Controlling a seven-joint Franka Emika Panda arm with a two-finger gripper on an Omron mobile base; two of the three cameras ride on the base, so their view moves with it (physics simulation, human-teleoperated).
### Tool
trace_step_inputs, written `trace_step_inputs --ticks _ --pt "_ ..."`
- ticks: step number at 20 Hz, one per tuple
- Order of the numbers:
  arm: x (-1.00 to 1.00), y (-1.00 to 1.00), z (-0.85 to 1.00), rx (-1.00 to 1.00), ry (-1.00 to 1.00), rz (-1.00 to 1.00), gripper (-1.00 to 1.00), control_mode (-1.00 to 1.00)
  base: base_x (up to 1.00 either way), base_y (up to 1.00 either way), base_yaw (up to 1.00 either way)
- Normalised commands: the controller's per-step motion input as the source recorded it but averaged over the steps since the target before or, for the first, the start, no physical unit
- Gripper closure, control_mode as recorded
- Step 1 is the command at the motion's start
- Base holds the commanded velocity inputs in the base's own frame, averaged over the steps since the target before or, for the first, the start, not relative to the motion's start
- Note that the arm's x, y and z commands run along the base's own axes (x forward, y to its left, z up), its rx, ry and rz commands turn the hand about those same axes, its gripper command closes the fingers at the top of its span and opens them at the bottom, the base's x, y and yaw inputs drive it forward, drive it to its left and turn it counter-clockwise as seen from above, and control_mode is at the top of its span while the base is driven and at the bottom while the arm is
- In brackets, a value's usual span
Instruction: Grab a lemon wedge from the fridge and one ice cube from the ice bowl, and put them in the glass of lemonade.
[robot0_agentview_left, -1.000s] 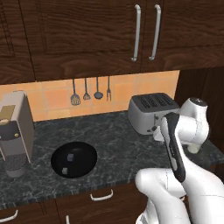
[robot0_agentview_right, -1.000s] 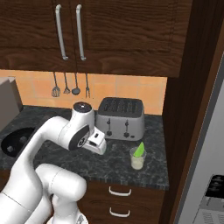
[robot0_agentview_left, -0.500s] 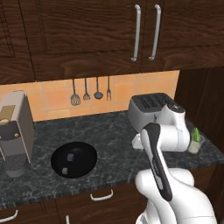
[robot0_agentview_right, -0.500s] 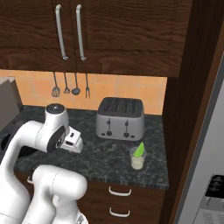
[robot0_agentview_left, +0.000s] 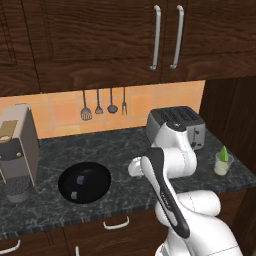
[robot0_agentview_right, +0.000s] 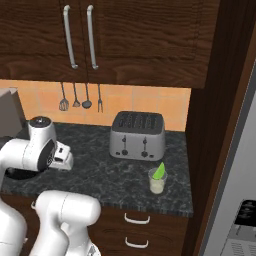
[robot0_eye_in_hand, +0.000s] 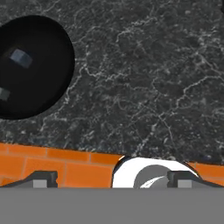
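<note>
left base view first: i've got the arm swung out over the dark speckled counter (robot0_agentview_left: 125, 192), wrist sitting in front of the toaster (robot0_agentview_left: 176, 125). the ice bowl (robot0_agentview_left: 84, 182) is the wide black one on the counter, left of the arm, with a couple of pale cubes in it. the glass of lemonade (robot0_agentview_left: 222, 165) stands at the far right end of the counter, and the lemon wedge (robot0_agentview_left: 224, 153) is poking up out of its rim. grey coffee machine (robot0_agentview_left: 17, 152) at the far left

right base view: same glass of lemonade (robot0_agentview_right: 157, 182) in front of the toaster (robot0_agentview_right: 138, 135), nearer the counter's front edge, lemon wedge (robot0_agentview_right: 159, 171) stuck in the top. the fridge (robot0_agentview_right: 234, 200) takes up the right edge, black dispenser panel low down. arm's off to the left, well apart from the glass

hand view: the pincer (robot0_eye_in_hand: 113, 179) is spread wide with nothing between the tips. ice bowl (robot0_eye_in_hand: 30, 65) sits upper left, two ice cubes (robot0_eye_in_hand: 19, 57) inside, bare counter beside it
</note>
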Motion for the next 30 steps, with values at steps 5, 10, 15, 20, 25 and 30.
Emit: trace_step_inputs --ticks 5,10,15,20,25,30 --pt "0.00 0.74 0.18 0.00 0.00 0.12 -1.00 -1.00 0.00 0.00 0.00" --pt "0.00 0.69 0.14 -0.01 0.00 0.10 -1.00 -1.00 0.00 0.00 0.00" --pt "0.19 0.67 0.01 -0.01 -0.01 0.00 -1.00 -1.00 0.00 0.00 0.00" --pt "0.72 0.53 -0.03 0.00 -0.01 0.00 -1.00 -1.00 0.00 0.00 0.00" --pt "0.61 0.42 -0.28 0.00 -0.03 0.00 -1.00 -1.00 0.00 0.00 0.00" --pt "0.07 0.19 -0.58 0.00 -0.06 0.00 -1.00 -1.00 0.00 0.00 0.00"
